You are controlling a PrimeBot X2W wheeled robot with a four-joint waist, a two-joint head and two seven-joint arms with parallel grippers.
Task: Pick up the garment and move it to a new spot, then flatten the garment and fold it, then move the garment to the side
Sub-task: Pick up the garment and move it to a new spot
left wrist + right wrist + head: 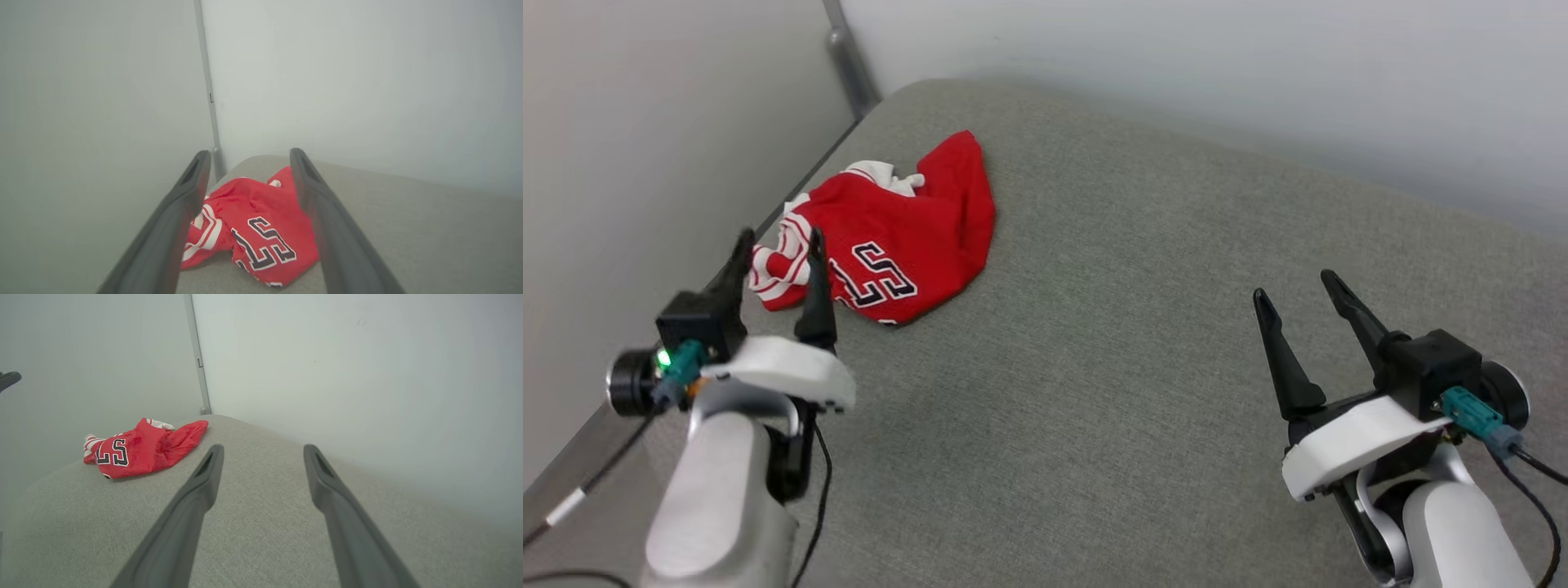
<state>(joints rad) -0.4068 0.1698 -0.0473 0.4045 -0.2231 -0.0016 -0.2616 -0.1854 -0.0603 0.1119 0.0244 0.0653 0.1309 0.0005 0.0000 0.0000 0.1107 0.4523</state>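
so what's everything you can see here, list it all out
garment: one, red with white striped trim and black lettering, crumpled at the far left of the surface near the corner
padded surface: one, grey fabric, under everything
walls: two, pale grey-white, meeting behind the garment
corner post: one, grey metal, where the walls meet
cables: several, black, trailing from both wrists
forearms: two, pale, bottom corners of the head view
left gripper: one, dark fingers, open, pointing at the garment's near edge
right gripper: one, dark fingers, open, over bare surface at right
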